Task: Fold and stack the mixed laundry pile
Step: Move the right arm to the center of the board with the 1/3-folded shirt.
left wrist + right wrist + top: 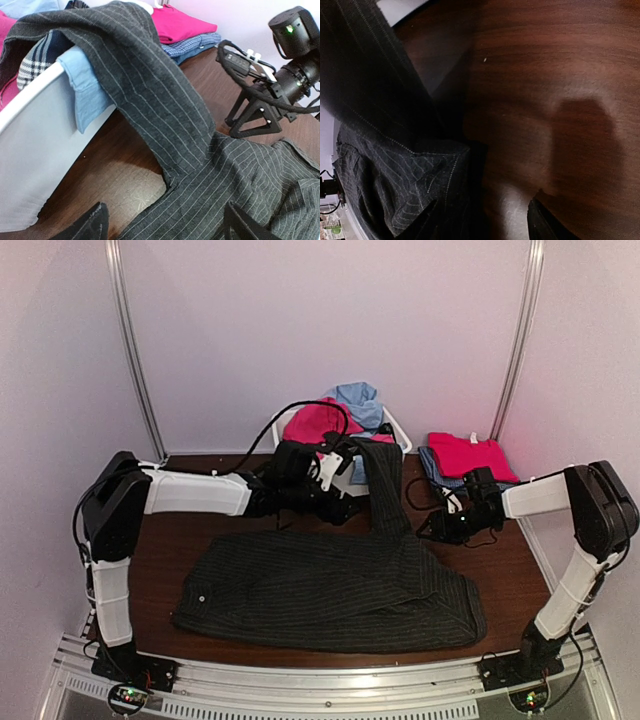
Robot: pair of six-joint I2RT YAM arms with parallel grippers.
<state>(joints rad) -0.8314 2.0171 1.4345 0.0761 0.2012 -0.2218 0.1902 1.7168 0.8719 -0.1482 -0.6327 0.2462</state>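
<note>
Black pinstriped trousers (pixel 330 590) are spread for folding, one leg (pixel 385 490) draped over the white tub (pixel 30 165), with the left end effector (pixel 165 222) held open and the right end effector (pixel 435 527) indeterminate.

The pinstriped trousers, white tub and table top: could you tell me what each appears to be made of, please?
The pinstriped trousers look like soft woven cloth, matt charcoal; they drape and crease. The white tub seems to be smooth rigid plastic, slightly glossy; its wall holds its curve. The table top is dark wood or wood-look laminate: grain lines show, with a faint sheen.
</note>
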